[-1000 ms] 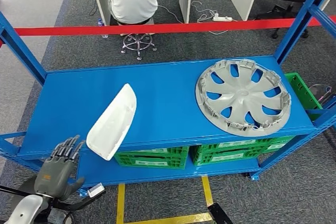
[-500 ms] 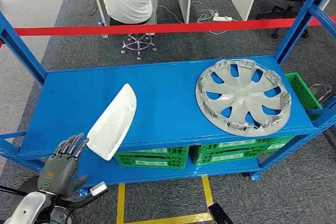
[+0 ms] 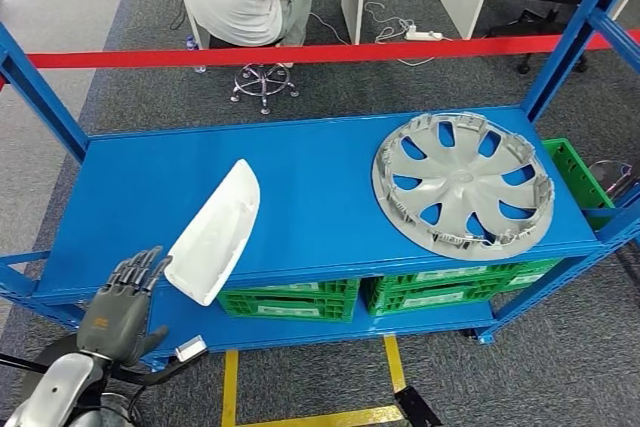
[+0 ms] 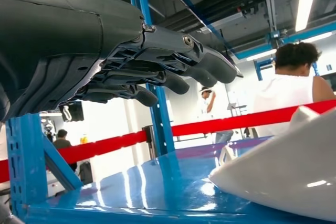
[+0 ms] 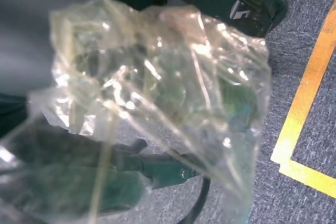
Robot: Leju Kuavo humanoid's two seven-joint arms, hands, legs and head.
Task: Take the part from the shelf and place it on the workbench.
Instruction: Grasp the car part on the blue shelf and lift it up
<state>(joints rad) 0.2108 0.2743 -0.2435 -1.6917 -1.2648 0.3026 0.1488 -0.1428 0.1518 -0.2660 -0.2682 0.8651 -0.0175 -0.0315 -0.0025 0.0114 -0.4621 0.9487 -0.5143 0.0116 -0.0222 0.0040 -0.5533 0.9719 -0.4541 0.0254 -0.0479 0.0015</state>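
Just beside the white part [image 3: 215, 234], the left hand [image 3: 121, 309] hovers empty, fingers spread.

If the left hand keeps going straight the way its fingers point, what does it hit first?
Most likely the white part. The left hand is open, its fingertips aimed up and slightly right toward the part's near edge on the blue shelf. Depth is unclear, so it might pass just beside it.

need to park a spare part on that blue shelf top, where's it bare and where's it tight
Bare blue shelf runs wide between the white part and the silver wheel cover, and also at the back left corner behind the white part. The right end is crowded by the wheel cover; the front left edge is tight, with the left hand close by the white part.
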